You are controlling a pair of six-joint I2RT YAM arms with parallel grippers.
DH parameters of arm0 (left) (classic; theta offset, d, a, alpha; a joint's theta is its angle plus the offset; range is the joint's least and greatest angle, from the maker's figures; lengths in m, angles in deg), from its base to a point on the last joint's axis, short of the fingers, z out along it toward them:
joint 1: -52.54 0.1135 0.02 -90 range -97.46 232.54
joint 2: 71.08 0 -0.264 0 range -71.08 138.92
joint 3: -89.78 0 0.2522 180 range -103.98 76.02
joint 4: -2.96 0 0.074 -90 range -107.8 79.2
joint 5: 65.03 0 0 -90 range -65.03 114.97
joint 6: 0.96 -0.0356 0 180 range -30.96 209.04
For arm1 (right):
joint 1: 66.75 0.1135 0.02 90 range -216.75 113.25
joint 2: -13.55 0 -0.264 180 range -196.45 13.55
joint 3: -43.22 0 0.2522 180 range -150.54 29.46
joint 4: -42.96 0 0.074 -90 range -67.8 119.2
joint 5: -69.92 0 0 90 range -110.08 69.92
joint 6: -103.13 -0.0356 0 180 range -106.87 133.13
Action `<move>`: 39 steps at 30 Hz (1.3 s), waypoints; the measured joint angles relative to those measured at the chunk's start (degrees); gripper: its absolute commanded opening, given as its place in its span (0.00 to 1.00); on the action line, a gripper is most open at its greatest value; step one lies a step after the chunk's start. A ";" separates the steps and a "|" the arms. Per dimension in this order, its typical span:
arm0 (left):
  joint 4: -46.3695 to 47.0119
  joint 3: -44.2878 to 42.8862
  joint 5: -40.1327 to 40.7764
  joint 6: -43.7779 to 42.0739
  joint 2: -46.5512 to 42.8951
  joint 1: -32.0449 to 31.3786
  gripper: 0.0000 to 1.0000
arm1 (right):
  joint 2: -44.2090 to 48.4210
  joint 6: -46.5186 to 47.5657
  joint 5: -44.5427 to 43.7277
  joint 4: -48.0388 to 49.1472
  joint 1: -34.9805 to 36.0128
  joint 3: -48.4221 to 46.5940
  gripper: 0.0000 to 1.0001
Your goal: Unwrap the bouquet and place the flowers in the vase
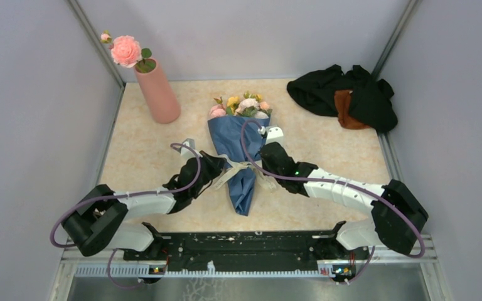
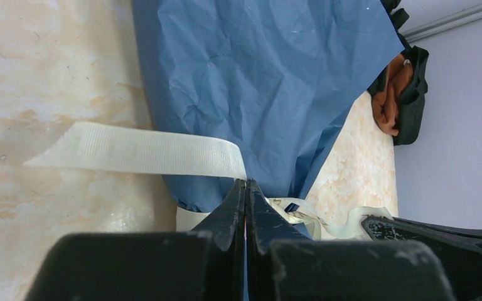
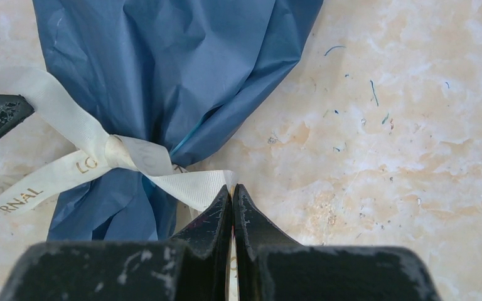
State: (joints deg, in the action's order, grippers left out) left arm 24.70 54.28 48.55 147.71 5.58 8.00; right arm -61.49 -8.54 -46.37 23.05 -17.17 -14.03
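Observation:
The bouquet point(image 1: 241, 157) lies on the table, its blue paper cone point(image 2: 263, 81) pointing towards me and the flowers point(image 1: 241, 105) at the far end. A cream ribbon point(image 3: 188, 185) is knotted round the narrow part. My left gripper point(image 2: 246, 182) is shut at the cone's left side, with a ribbon tail point(image 2: 144, 150) running into its tips. At the cone's right side, my right gripper point(image 3: 232, 187) is shut on the other tail, and cream ribbon shows between its jaws. The salmon-pink vase point(image 1: 158, 94) stands upright at the back left.
A large pink rose point(image 1: 126, 50) stands in the vase. A black and brown cloth heap point(image 1: 345, 94) lies in the back right corner. Grey walls close in the table on the left, back and right.

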 measured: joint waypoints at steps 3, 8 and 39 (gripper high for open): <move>-0.20 0.00 0.35 -0.35 -0.07 0.00 0.00 | 0.04 0.00 -0.02 0.00 0.00 0.00 0.00; -1.31 0.00 1.03 -0.90 -1.33 0.00 0.00 | 1.29 -0.02 -0.09 -0.15 -0.42 0.87 0.00; -5.25 4.70 4.44 5.31 -4.66 -0.09 0.77 | 5.62 0.00 -0.13 -0.72 -3.17 3.10 0.00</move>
State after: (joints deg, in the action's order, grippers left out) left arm 19.46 58.98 52.98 153.03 0.93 7.92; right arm -55.87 -8.54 -46.50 22.33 -20.34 -10.92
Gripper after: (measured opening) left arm 0.780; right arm 0.006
